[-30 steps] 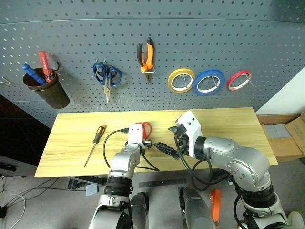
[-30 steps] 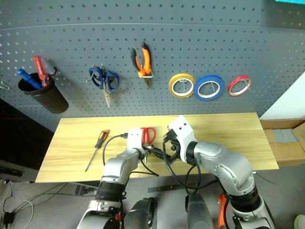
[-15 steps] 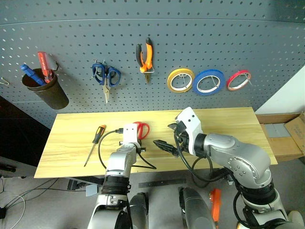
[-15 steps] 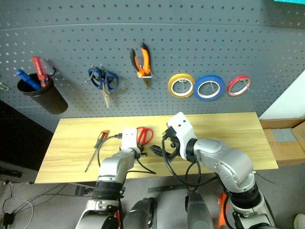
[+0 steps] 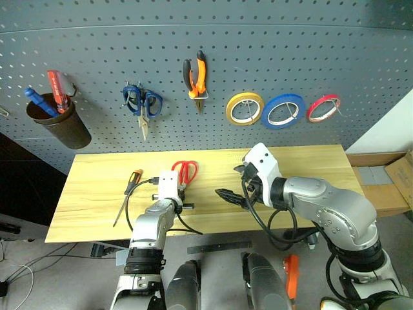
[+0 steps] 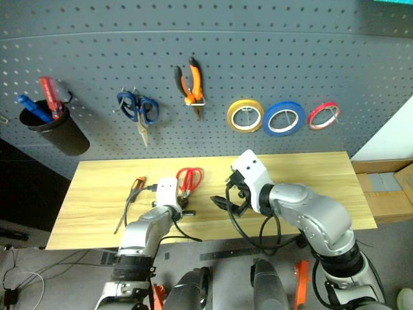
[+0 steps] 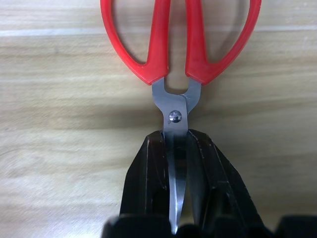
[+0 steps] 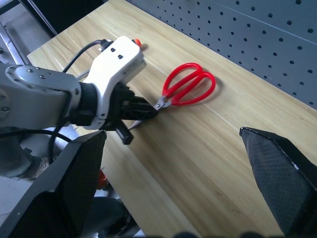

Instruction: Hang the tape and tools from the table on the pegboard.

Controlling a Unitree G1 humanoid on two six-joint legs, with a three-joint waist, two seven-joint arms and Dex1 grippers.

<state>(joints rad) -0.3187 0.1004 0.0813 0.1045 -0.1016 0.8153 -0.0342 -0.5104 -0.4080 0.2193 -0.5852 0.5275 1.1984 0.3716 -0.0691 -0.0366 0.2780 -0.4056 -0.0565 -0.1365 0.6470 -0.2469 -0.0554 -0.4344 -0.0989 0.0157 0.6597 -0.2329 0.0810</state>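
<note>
Red-handled scissors [image 7: 181, 44] lie on the table [image 5: 310, 168], handles toward the pegboard [image 5: 322, 51]. My left gripper [image 7: 176, 136] is shut on their blades just behind the pivot, as the right wrist view also shows for the left gripper [image 8: 148, 110]. To their right my right gripper [image 5: 232, 182] hovers open and holds nothing. A slim screwdriver [image 5: 129, 190] with a black-and-orange handle rests on the left part of the table. The orange-and-black pliers [image 5: 198, 76] and the blue tape [image 5: 282, 97] hang on the pegboard.
Also on the pegboard are blue-handled scissors [image 5: 143, 102], a yellow roll [image 5: 245, 95], a red roll [image 5: 322, 97] and a dark cup [image 5: 61, 123] holding a red utility knife and a blue marker. Cardboard boxes [image 5: 387, 184] stand beyond the table's right end.
My left gripper has gone from open to shut on the scissors' blades and shifted a little to the left with them. The right gripper stays open.
</note>
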